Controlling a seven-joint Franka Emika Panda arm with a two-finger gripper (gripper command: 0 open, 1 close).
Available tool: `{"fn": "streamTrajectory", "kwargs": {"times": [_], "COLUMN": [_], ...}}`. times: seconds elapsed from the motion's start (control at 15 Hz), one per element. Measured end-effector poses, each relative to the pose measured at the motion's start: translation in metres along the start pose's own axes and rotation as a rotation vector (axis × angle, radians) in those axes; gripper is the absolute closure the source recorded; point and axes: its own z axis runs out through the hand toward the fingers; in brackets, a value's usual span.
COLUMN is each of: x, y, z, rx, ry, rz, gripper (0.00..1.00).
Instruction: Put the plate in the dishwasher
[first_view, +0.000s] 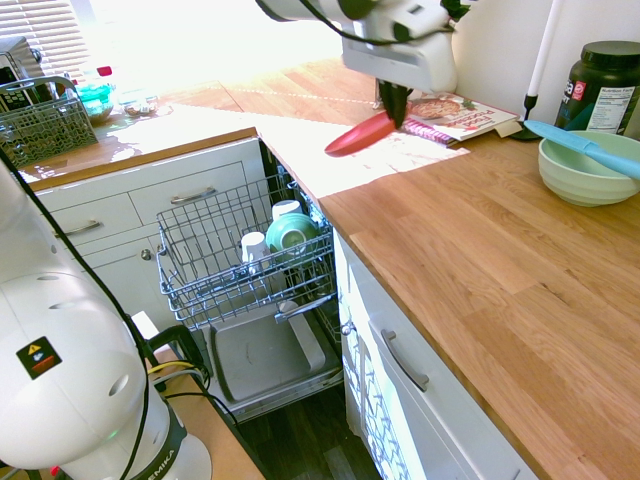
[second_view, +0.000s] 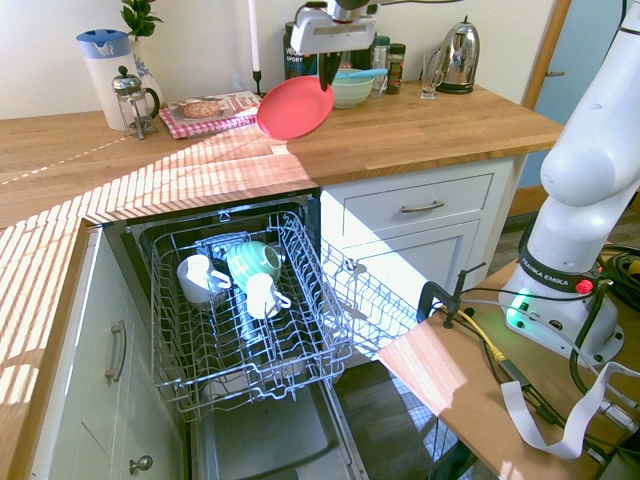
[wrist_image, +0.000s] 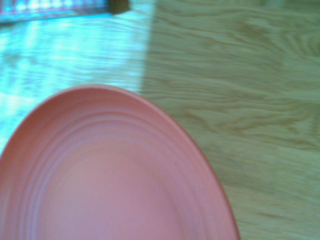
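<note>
- The flat round coral-red plate (second_view: 294, 107) hangs clear above the oak-plank surface (first_view: 480, 260), tilted, pinched at one edge by the white arm's pincer (first_view: 397, 113); the pincer is clenched on the plate's rim, and the wrist view shows mostly wood beneath the plate.
- The step in hand, as I judge it, is the carry across to the under-counter dishwasher (second_view: 165, 240); its grey wire-grid rack (second_view: 245, 330) is pulled out over the lowered door.
- A rim-only grip lets a plate swing or slip; move smoothly and keep it tilted as it is rather than rolling the wrist sharply.
- The rack already holds a green bowl (second_view: 252, 263) and two white cups (second_view: 196, 279); aim for the bare tines towards the rack's front, well apart from them.
- Lower it edge-first between tines; open only once it rests.
</note>
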Motion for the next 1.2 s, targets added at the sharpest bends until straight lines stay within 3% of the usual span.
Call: {"fn": "streamTrajectory", "kwargs": {"times": [0.2, 0.33, 0.53, 0.87, 1.2], "x": [-0.141, -0.249, -0.385, -0.459, -0.521], "y": [-0.067, -0.097, -0.104, -0.134, -0.142], "z": [-0.062, -0.078, -0.028, 0.093, 0.169], "rx": [-0.076, -0.116, -0.177, -0.343, -0.566], "ry": [0.160, 0.282, 0.463, 0.755, 0.886], "rz": [-0.143, -0.231, -0.362, -0.544, -0.751], "gripper": [1.00, 1.00, 1.00, 1.00, 1.00]}}
